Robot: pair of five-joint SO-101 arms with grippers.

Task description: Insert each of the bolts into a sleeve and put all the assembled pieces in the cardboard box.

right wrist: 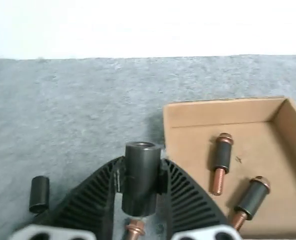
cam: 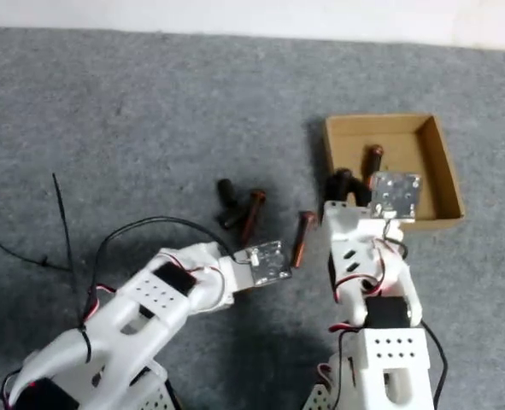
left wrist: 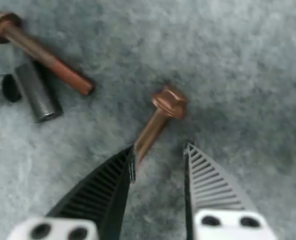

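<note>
no readable text, no labels, no numbers or signs on anything in view

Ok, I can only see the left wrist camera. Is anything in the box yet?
Observer: Yes, two bolts in sleeves lie in the box.
Operator: What's the other arm got?
Observer: The right gripper is shut on a sleeve, held upright.
Operator: Where's the box from my bolt?
Observer: In the high view, the box sits off to the right of that bolt.
</note>
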